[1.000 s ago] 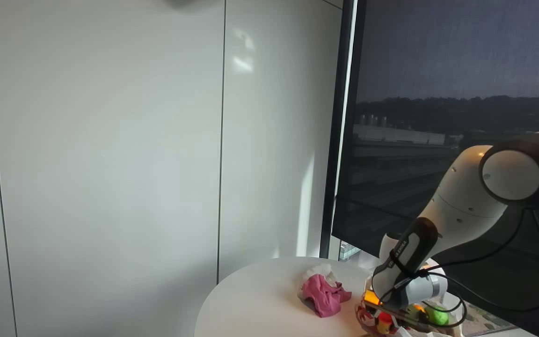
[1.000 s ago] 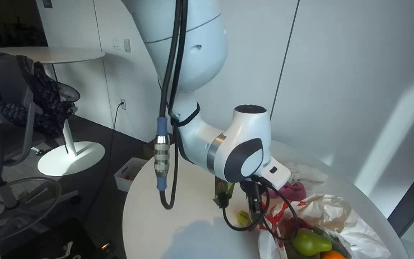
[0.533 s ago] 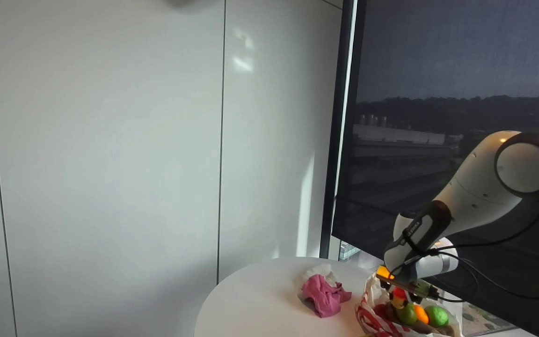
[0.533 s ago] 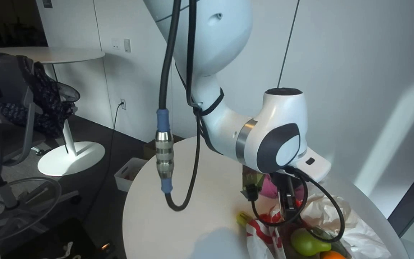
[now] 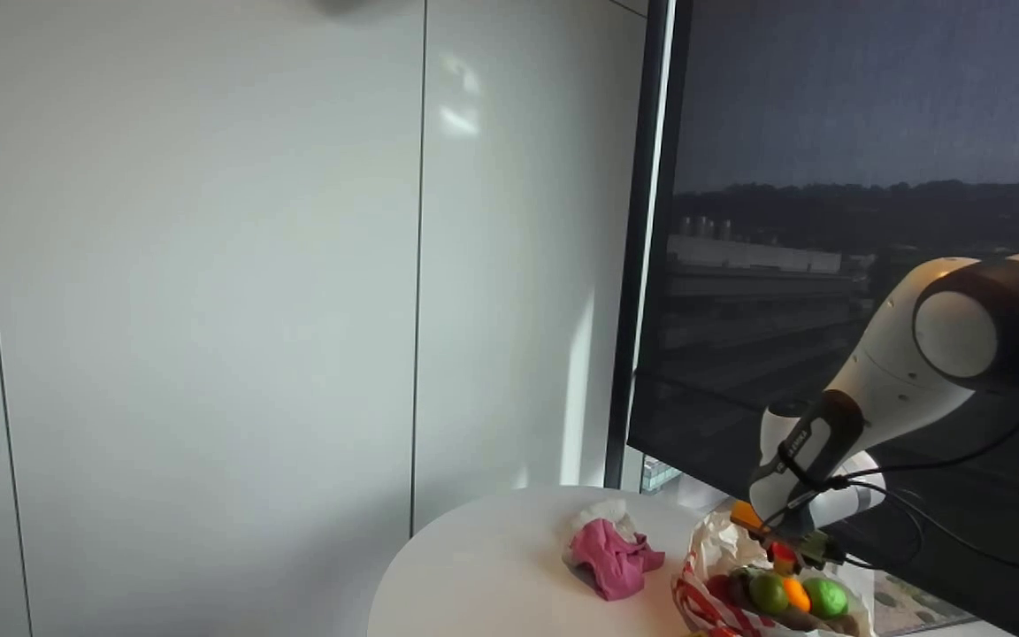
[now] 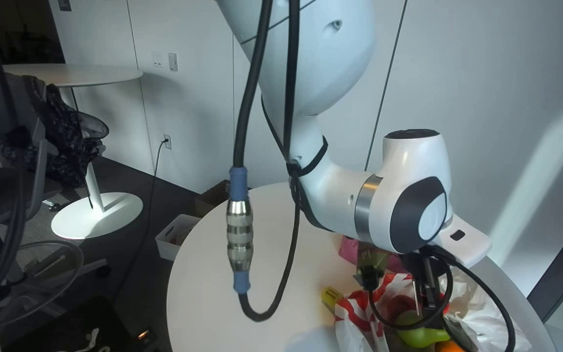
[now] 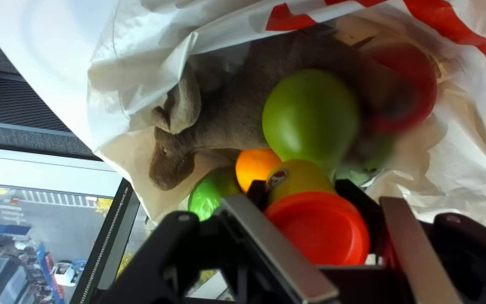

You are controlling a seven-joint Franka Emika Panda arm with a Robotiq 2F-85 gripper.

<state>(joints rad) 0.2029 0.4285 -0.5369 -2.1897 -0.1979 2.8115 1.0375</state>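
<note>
So the fingers (image 7: 281,249) have a yellow tub (image 7: 312,219) with a red end pinched between them, one on each side. It's up over the mouth of the red-and-white plastic bag (image 6: 362,320); can't tell if it dips below the rim. Inside the bag there's a green pear (image 7: 310,114), an orange (image 7: 257,166) right by that, a shiny green thing (image 7: 209,196) next to the orange, a brown plush-looking thing (image 7: 234,114), plus a red round thing (image 7: 403,84) that's pretty blurry. Outside the bag, on the white surface (image 6: 208,293), a small yellow item (image 6: 331,296) is just beside it, and a crumpled pink cloth (image 5: 613,559) lies near it too.
</note>
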